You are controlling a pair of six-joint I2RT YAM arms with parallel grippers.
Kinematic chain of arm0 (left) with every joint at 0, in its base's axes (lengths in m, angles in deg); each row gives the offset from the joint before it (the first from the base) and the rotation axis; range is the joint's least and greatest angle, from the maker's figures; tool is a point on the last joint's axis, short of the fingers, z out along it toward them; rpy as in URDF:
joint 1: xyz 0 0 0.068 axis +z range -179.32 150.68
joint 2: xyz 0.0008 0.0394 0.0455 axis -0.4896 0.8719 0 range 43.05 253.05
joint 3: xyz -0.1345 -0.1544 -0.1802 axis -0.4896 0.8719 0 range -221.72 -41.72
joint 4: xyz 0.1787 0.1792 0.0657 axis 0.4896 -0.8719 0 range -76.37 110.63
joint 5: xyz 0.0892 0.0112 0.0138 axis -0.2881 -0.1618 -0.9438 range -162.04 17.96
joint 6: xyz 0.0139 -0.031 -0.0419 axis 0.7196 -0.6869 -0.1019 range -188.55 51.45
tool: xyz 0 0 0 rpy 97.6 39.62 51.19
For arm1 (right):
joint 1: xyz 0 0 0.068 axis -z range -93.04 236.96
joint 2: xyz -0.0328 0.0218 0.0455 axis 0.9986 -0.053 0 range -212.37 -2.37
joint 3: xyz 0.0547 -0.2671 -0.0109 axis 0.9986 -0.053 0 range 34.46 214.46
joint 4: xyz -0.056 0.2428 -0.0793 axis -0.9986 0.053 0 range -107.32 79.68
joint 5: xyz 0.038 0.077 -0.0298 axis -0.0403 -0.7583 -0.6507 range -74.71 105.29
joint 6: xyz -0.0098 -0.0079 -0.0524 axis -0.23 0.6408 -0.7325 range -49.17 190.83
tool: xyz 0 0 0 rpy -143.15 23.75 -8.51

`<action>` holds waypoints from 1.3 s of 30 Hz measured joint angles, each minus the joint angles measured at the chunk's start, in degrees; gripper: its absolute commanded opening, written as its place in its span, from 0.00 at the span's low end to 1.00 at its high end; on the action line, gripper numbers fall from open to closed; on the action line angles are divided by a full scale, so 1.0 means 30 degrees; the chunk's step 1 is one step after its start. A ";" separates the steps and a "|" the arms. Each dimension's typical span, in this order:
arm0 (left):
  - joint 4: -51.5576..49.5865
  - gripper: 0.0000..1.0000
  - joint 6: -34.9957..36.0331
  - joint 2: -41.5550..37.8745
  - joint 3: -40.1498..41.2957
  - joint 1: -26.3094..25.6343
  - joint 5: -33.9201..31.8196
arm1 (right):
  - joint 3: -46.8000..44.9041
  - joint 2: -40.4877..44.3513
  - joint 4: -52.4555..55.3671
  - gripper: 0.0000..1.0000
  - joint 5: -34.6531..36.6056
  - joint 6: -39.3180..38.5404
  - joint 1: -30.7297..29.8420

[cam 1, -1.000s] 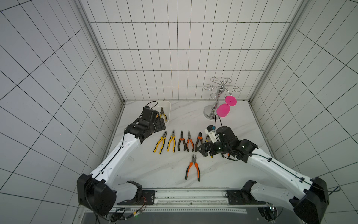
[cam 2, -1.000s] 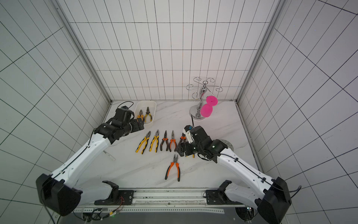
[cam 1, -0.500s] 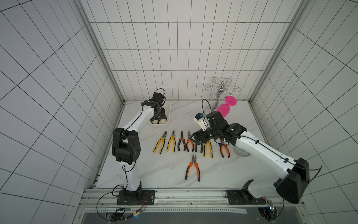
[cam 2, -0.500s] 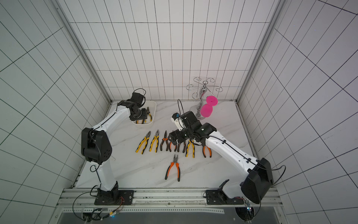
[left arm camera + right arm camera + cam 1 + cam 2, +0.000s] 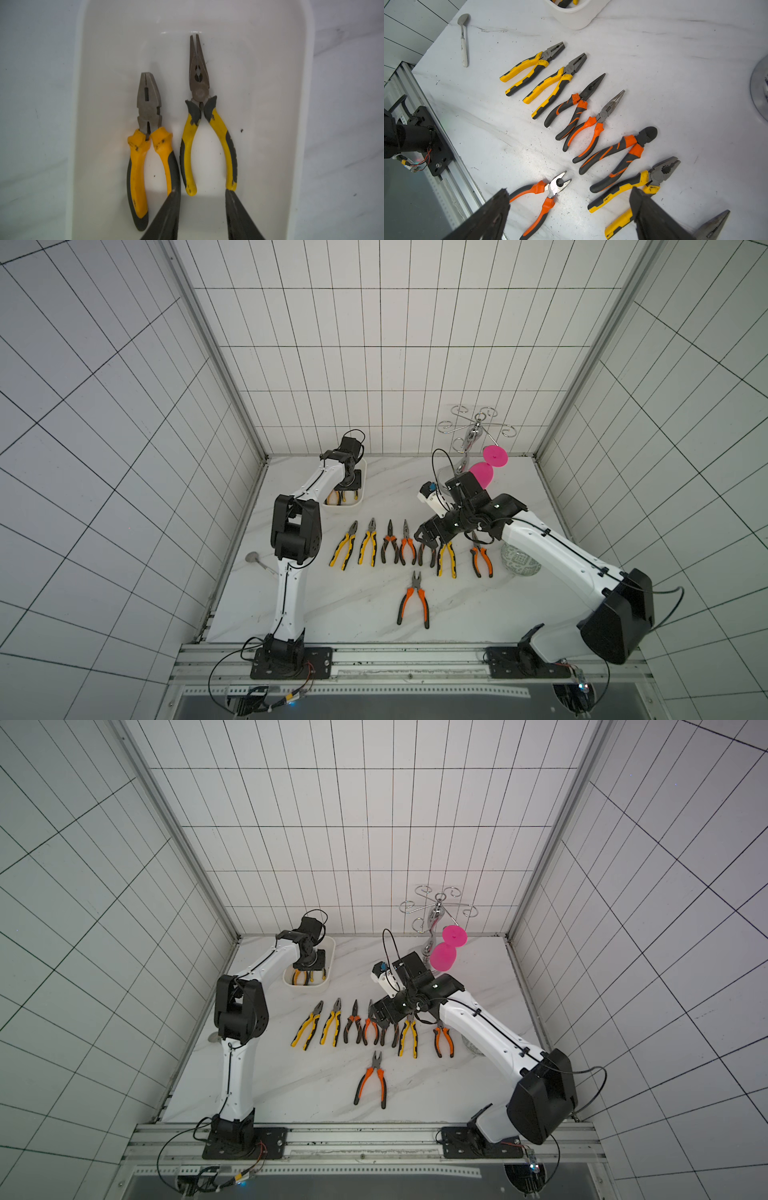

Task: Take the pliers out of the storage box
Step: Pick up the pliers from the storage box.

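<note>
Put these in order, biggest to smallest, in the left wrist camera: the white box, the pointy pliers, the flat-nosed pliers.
1. white box: biggest by far.
2. pointy pliers and flat-nosed pliers: they look about equally long, so it's a tie.

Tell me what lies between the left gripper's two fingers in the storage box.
The handle ends of the yellow long-nosed pliers lie there, as the left wrist view shows.

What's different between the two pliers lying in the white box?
The blunt-nosed pliers have short, square jaws; the long-nosed pliers taper to a thin point. The blunt-nosed handles are orange-yellow, the long-nosed ones lemon yellow. The left hand straddles only the long-nosed handles. Both lie flat, side by side, in the storage box.
</note>
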 measured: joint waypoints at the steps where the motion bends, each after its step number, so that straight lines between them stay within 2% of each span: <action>1: 0.0080 0.29 0.0153 0.0372 -0.0372 0.0051 -0.0036 | 0.0066 -0.0029 0.0044 0.93 -0.0036 -0.0044 0.0044; 12: 0.1049 0.26 0.0801 0.2703 -0.0954 0.0459 -0.0240 | 0.0117 -0.0087 0.1013 0.93 -0.0073 -0.0197 0.0794; 16: 0.1056 0.19 0.0801 0.2820 -0.1129 0.0481 -0.0029 | 0.0146 -0.0117 0.1246 0.93 -0.0109 -0.0197 0.0911; 21: 0.1137 0.00 0.0612 0.2907 -0.1195 0.0605 0.0539 | 0.0379 -0.0146 0.1428 0.93 -0.0109 -0.0175 0.0998; 32: 0.1027 0.00 0.0262 0.2958 -0.1435 0.0765 0.1341 | 0.0627 -0.0255 0.1821 0.92 -0.0109 -0.0080 0.0998; 39: 0.2419 0.00 0.0328 0.0372 0.2011 0.0925 0.2419 | 0.0627 -0.0073 0.1872 0.93 -0.0109 0.0284 0.0998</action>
